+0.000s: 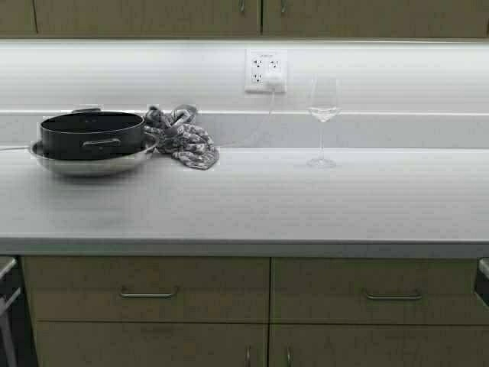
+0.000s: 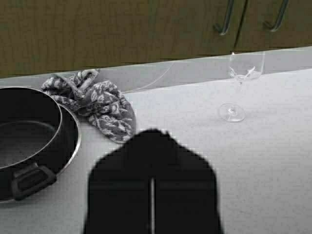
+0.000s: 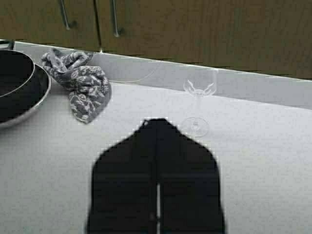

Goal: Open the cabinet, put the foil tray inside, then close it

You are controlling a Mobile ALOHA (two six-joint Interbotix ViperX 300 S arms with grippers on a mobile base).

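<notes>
The cabinet (image 1: 153,15) hangs above the counter, both tan doors shut. Its metal bar handles also show in the left wrist view (image 2: 224,22) and the right wrist view (image 3: 115,22). The foil tray is out of view in every picture. My left gripper (image 2: 152,132) is shut and empty above the counter, near the patterned cloth (image 2: 97,105). My right gripper (image 3: 157,121) is shut and empty above the counter, just in front of the wine glass (image 3: 197,105). Neither arm shows in the high view.
A black pot (image 1: 92,134) sits in a round steel bowl (image 1: 92,162) at the counter's left, with the cloth (image 1: 183,141) beside it. The wine glass (image 1: 323,115) stands right of centre. A wall outlet (image 1: 266,70) has a cable. Base drawers (image 1: 149,290) lie below.
</notes>
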